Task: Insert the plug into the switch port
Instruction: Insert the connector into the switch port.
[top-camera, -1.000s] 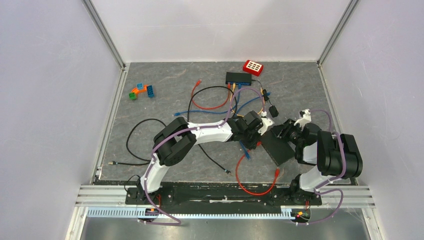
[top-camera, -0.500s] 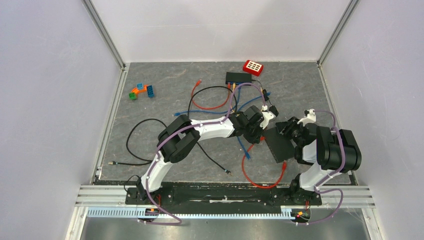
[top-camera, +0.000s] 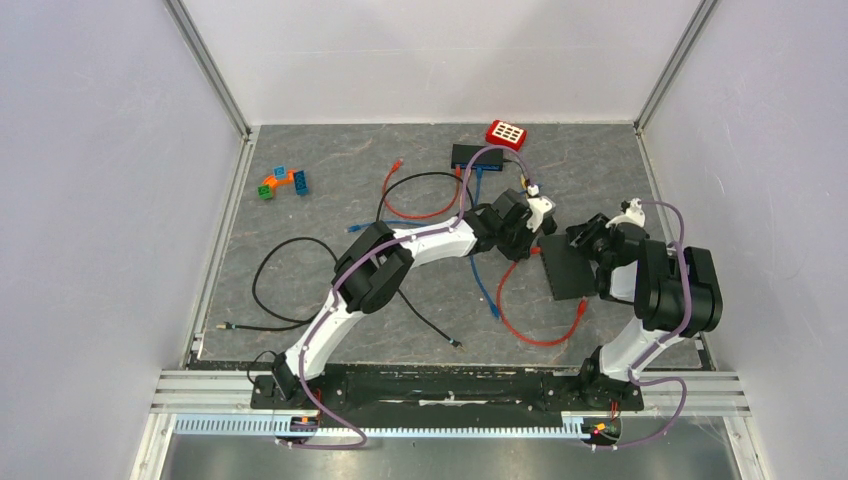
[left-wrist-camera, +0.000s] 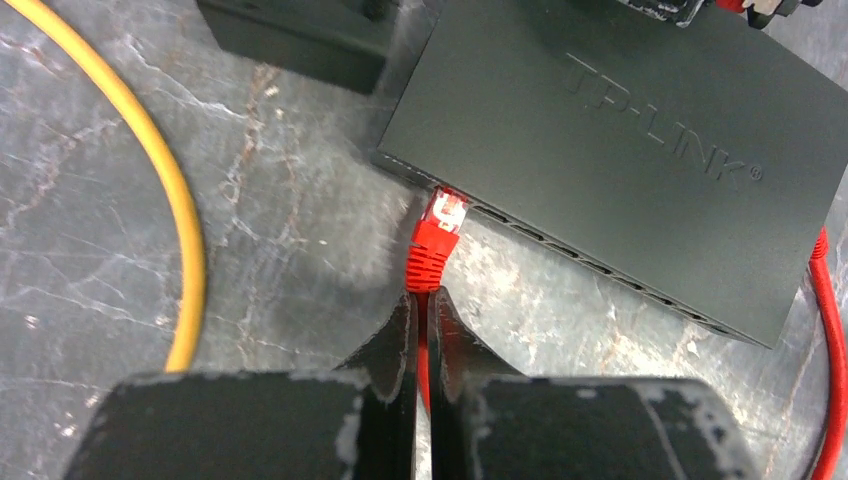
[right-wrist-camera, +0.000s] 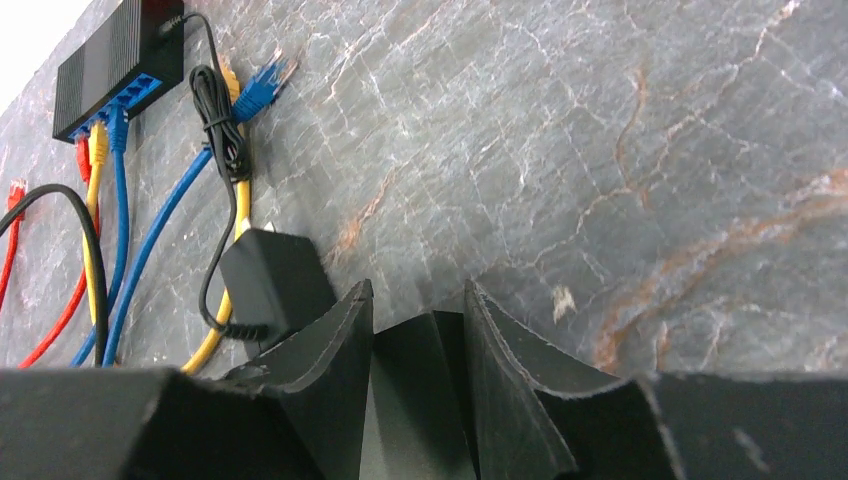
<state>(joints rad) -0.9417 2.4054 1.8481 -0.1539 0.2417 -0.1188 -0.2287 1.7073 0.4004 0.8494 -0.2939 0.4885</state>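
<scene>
The red plug (left-wrist-camera: 437, 240) hangs from its red cable (top-camera: 530, 335). My left gripper (left-wrist-camera: 421, 298) is shut on the cable just behind the plug's boot. The plug's clear tip touches the port row at the near left corner of the black TP-LINK switch (left-wrist-camera: 620, 130); how deep it sits I cannot tell. In the top view the switch (top-camera: 567, 272) lies tilted between both arms, with my left gripper (top-camera: 530, 235) at its left edge. My right gripper (right-wrist-camera: 417, 290) is shut on a corner of the switch (right-wrist-camera: 430, 400), which fills the gap between its fingers.
A second switch (top-camera: 476, 156) with blue, yellow and red cables plugged in sits at the back, beside a red box (top-camera: 507, 134). A black power adapter (right-wrist-camera: 275, 285) and yellow cable (left-wrist-camera: 165, 180) lie near the grippers. Black cable (top-camera: 270, 290) and coloured bricks (top-camera: 282, 183) lie at left.
Both grippers have moved away from the bases, carrying the switch and the red plug along. The switch has turned more upright in the top view, and the red cable loop trailed after.
</scene>
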